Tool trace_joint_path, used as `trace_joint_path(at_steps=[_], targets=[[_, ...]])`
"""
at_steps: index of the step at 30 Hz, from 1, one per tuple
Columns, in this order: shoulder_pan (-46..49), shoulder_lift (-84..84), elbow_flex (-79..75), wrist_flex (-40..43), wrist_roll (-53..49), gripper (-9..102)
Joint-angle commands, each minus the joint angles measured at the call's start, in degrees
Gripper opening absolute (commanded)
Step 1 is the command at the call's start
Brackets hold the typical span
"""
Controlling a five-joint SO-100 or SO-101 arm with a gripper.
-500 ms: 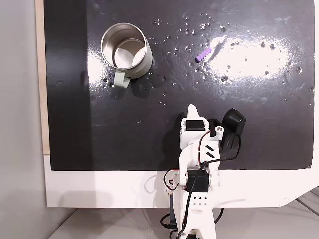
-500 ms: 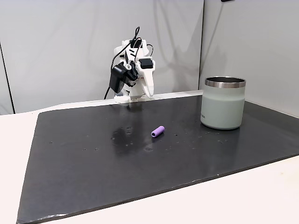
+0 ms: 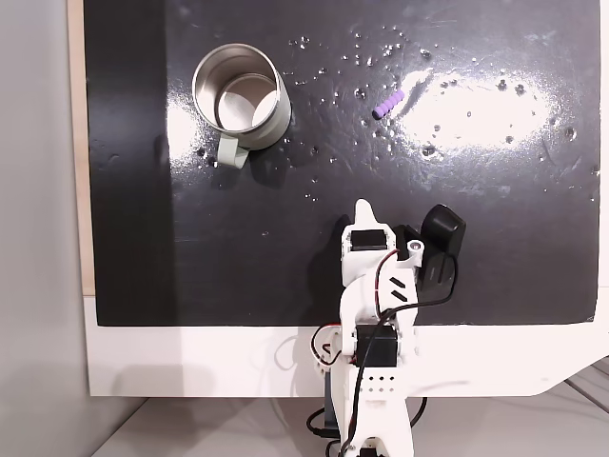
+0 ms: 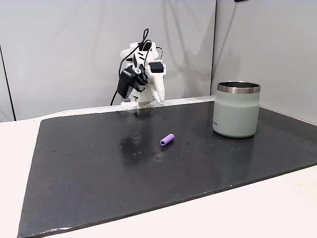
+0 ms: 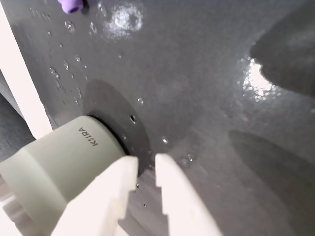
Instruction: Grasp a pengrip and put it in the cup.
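Observation:
The pengrip (image 3: 387, 104) is a small light-purple ribbed tube lying on the black mat, right of the cup in the top-down fixed view; it also shows mid-mat (image 4: 167, 140) and at the wrist view's top edge (image 5: 71, 4). The cup (image 3: 241, 98) is a steel mug with a pale grey-green handle (image 3: 229, 150); it stands upright (image 4: 237, 110) and looms at the lower left of the wrist view (image 5: 59, 172). My gripper (image 3: 362, 208) hangs folded back near the arm's base (image 4: 159, 97), far from both. Its white fingertips (image 5: 146, 161) stand a narrow gap apart, holding nothing.
The black mat (image 3: 495, 238) covers most of a white table (image 3: 190, 362) and carries water specks and glare patches. The arm's base and cables (image 3: 376, 381) sit at the mat's near edge in the top-down view. A grey wall (image 4: 59, 49) stands behind the arm.
The gripper and wrist have shifted slightly, swinging a little toward the left in the top-down view. The pengrip and cup have not moved.

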Motion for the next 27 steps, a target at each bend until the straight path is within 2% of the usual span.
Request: trace_joint_path(at_steps=[1,8,17,27], targets=[[1.7,0.5,-2.7,-1.6,-1.4,0],[3.3,-5.4,-19.2,3.8,-7.2,0],[8.0,-31.8,-45.1,9.1,-15.7,0],[11.0,-57.7,-65.8,11.1,-25.3,0]])
